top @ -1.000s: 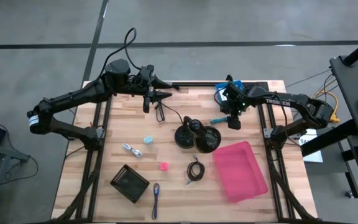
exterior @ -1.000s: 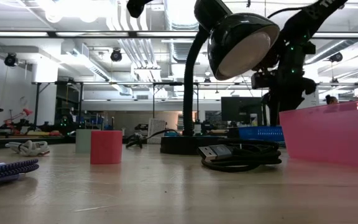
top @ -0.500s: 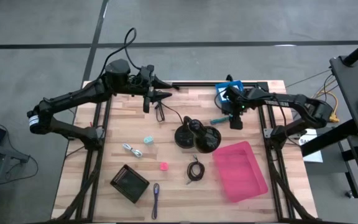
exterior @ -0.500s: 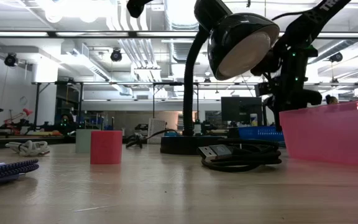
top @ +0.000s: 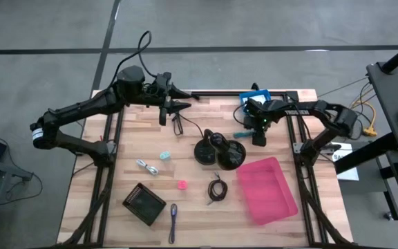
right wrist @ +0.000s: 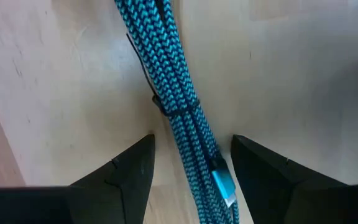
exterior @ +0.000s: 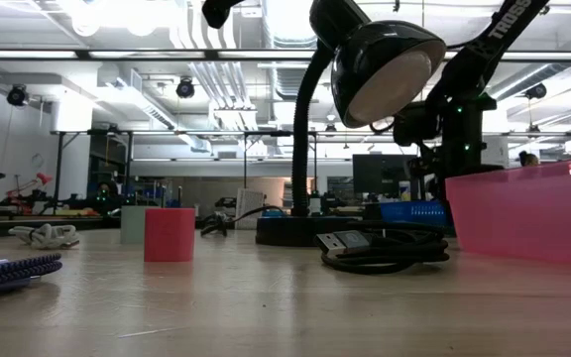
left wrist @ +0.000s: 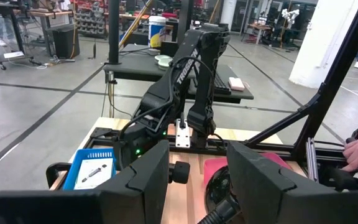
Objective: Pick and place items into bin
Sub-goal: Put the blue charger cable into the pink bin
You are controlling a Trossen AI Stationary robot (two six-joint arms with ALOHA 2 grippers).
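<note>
My right gripper [right wrist: 192,142] is open, low over the table, pointing down. Its two fingers stand on either side of a bundled teal braided cable [right wrist: 166,68] that lies flat on the wood, without touching it. In the high view this cable [top: 242,133] lies just left of the gripper [top: 257,137]. My left gripper [top: 182,105] is open and empty at the far left of the table. A coiled black cable [top: 217,188], a pink cube [top: 182,185], a pale-blue cube [top: 164,156], a silvery piece [top: 146,167] and a purple braided cable lie on the table. The pink bin [top: 267,190] is at the near right.
A black desk lamp [top: 220,151] stands mid-table left of the teal cable and the bin, its cord running to the far edge. A black mesh box [top: 144,203] sits at the near left. A blue tray [top: 254,102] sits at the far edge behind my right gripper.
My right gripper has come down toward the table over the teal cable, staying open. My left arm has kept still.
</note>
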